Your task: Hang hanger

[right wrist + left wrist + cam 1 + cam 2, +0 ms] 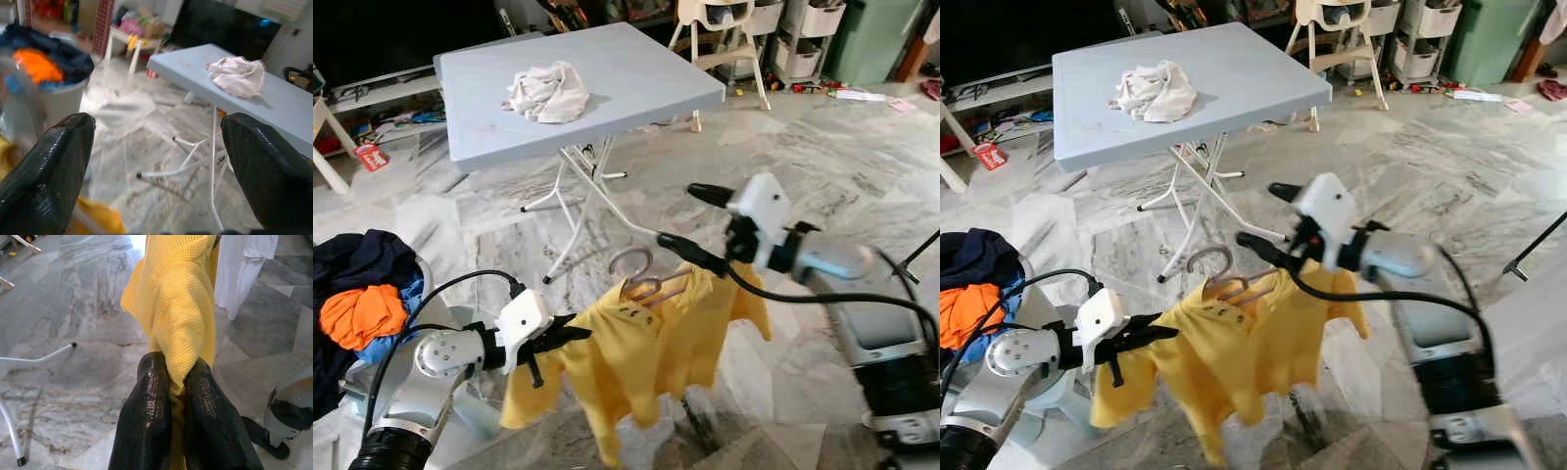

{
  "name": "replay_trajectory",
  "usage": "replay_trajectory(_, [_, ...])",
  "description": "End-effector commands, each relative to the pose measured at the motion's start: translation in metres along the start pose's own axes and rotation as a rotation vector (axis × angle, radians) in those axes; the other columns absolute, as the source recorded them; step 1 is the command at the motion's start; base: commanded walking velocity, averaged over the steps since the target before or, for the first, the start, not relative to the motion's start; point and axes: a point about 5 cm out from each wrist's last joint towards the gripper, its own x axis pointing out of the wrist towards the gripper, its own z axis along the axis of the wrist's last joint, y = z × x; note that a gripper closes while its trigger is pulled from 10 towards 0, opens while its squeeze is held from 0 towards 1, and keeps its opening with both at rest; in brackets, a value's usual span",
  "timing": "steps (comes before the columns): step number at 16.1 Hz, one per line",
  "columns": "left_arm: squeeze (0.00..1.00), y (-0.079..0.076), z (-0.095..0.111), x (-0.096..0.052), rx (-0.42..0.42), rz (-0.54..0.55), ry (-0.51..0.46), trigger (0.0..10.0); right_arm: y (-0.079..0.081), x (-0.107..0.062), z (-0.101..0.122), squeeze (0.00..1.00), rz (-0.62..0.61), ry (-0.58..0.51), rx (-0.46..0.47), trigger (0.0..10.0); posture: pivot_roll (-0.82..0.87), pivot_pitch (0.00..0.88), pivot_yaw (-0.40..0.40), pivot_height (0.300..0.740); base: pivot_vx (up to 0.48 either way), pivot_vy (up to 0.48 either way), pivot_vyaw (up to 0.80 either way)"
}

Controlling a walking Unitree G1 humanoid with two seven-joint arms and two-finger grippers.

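The left end effector [570, 338] is pinched on the soft yellow shirt [646, 362] (floppy, probably light). The right end effector [690, 223] is apart; grab the stiff hanger [641, 284] instead.

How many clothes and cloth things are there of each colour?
Yellow: 1, the shirt pinched by the left gripper
White: 2, the cloth on the table and a hanging garment
Orange: 1, in the basket
Dark navy: 1, in the basket
Blue: 1, in the basket
Total: at least 6

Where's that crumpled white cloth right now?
The crumpled white cloth lies on the pale blue folding table, toward its left side, beyond the yellow shirt the grippers handle.
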Motion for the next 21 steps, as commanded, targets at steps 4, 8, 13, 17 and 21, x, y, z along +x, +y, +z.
replay_trajectory(4, [0.00,0.012,0.007,-0.011,0.043,0.020,-0.018,0.0,0.010,-0.019,-0.018,1.00,0.253,0.173,-0.125,10.0,-0.01,0.008,0.067,0.740,0.000,0.000,0.00])
replay_trajectory(8, [0.00,0.006,0.011,-0.008,0.085,-0.037,-0.010,0.0,0.008,-0.026,-0.035,1.00,0.350,0.304,-0.220,10.0,-0.01,0.014,0.068,0.740,0.000,0.000,0.00])
replay_trajectory(13, [0.00,-0.008,0.024,-0.002,0.154,-0.133,-0.030,0.0,0.022,-0.016,-0.045,1.00,0.428,0.311,-0.270,10.0,0.00,0.020,0.066,0.740,0.000,0.000,0.00])
replay_trajectory(17, [0.00,-0.012,0.027,-0.007,0.168,-0.163,-0.015,0.0,0.017,-0.023,-0.052,0.47,0.440,0.348,-0.279,10.0,0.00,0.022,0.069,0.740,0.000,0.000,0.00])
replay_trajectory(21, [0.00,-0.011,0.026,-0.012,0.179,-0.169,0.004,0.0,0.013,-0.033,-0.057,0.00,0.503,0.405,-0.288,10.0,0.01,0.022,0.070,0.740,0.000,0.000,0.00])
